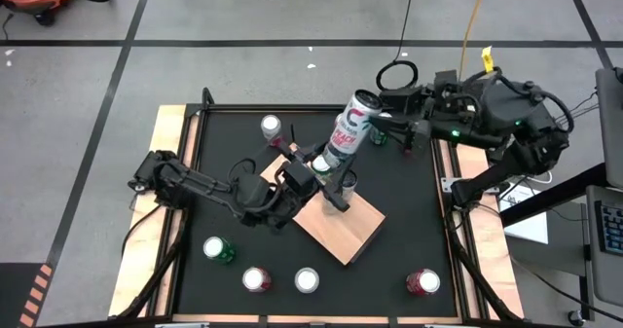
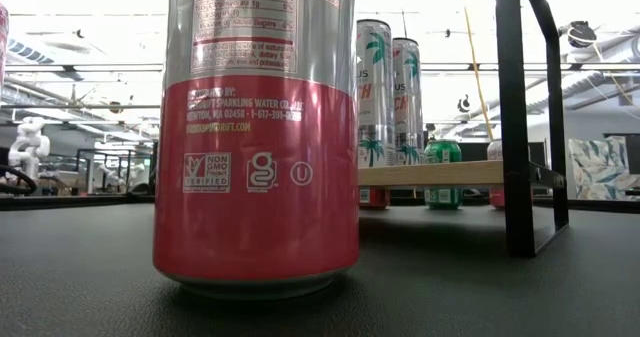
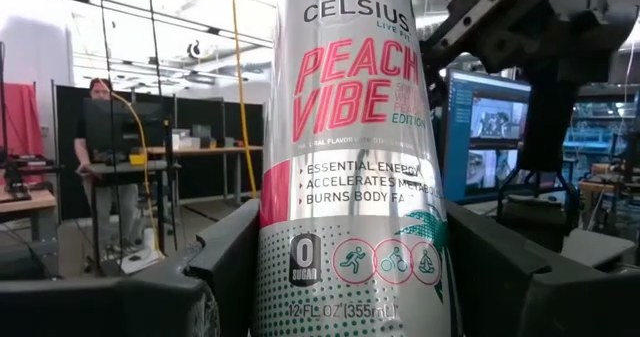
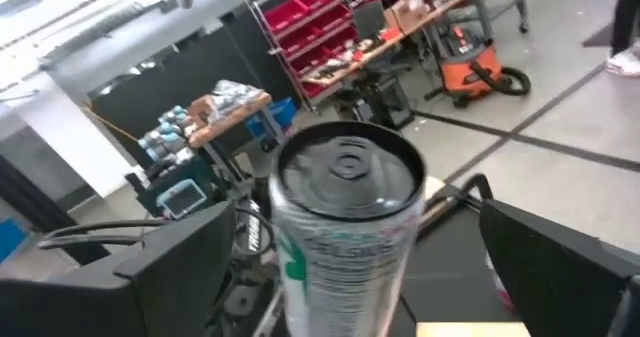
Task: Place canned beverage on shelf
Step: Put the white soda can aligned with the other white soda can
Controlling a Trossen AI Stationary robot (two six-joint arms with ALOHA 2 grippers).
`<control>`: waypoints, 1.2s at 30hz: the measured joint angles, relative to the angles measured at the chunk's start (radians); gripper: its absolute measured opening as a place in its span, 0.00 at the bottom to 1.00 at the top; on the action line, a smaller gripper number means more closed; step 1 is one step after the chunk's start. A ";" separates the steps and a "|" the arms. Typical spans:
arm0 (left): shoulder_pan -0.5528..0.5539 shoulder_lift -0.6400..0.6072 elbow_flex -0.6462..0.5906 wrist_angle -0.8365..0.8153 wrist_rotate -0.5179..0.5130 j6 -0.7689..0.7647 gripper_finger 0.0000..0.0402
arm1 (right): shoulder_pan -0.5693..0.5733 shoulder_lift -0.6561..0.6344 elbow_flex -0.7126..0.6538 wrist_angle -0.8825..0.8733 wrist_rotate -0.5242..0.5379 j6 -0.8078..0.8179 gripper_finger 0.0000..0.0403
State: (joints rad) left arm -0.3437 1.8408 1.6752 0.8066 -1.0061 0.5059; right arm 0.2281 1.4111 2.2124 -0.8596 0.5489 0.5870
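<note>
**Silver can held by the left gripper above the shelf**

Pink and silver fills the low view: a sparkling-water can stands on the black table right in front of the camera. Behind it, the shelf, a tan wood board on black rods, carries two tall cans, with a green can on the table beyond.

From above, the shelf sits near the table's middle, turned at an angle. The left gripper reaches over it from the left and grips the tall silver Celsius can low on its body, fingers closed on its sides. That can tilts, its top leaning toward the right arm. In the left wrist view the can fills the gap between the dark fingers.

The right gripper hangs by the can's top with its fingers spread wide. In the right wrist view the can's lid sits between them; contact cannot be told.

Loose cans stand around the table, some at the far side and several along the near edge.

A person stands at a desk in the room behind.
</note>
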 joint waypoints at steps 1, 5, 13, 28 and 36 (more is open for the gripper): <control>0.003 0.000 0.000 0.000 0.000 0.001 0.61 | -0.002 0.001 0.000 0.000 0.001 -0.019 0.99; 0.006 0.000 0.000 0.000 0.003 0.006 0.61 | -0.011 0.005 0.000 0.001 0.003 -0.076 0.99; 0.008 0.000 0.000 -0.016 0.004 0.006 0.61 | -0.048 0.036 0.000 0.052 -0.071 -0.130 0.99; 0.009 0.000 0.000 -0.042 -0.017 0.008 0.61 | -0.051 0.056 0.000 0.067 -0.078 -0.128 0.87; 0.008 0.000 0.000 -0.055 -0.017 0.000 0.62 | -0.051 0.055 0.000 0.060 -0.075 -0.127 0.61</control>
State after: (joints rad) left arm -0.3359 1.8408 1.6749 0.7517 -1.0233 0.5057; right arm 0.1768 1.4658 2.2127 -0.7992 0.4738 0.4600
